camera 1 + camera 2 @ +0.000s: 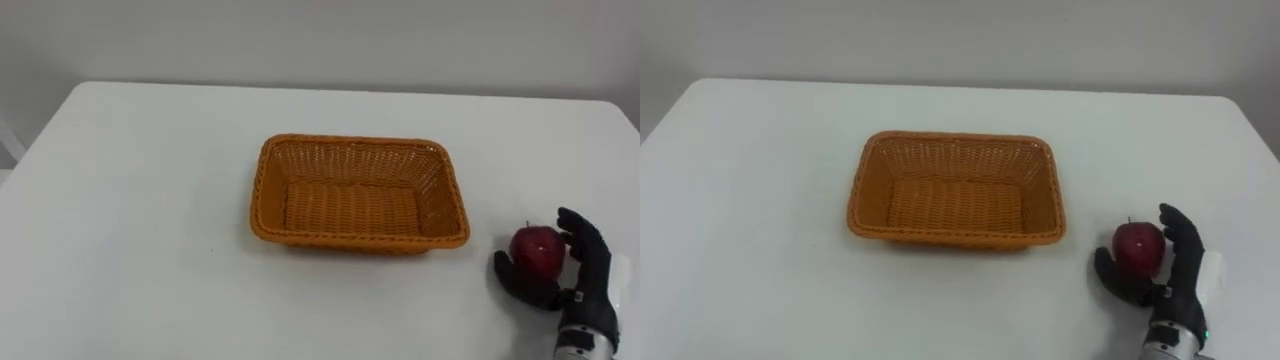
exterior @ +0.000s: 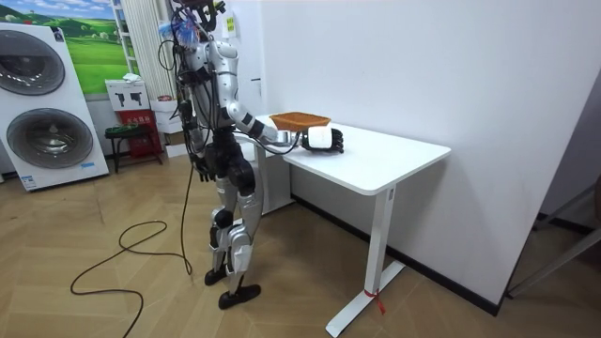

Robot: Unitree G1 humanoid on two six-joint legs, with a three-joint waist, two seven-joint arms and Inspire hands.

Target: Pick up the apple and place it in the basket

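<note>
Clasping the apple [image 1: 537,252] beside the basket [image 1: 350,160], right robot hand [image 1: 583,288]

text: none readable | labels: none readable | numbers: none readable

One apple [image 1: 538,250], one basket [image 1: 350,143], one table [image 1: 140,200], two washing machines [image 2: 49,139].
</note>
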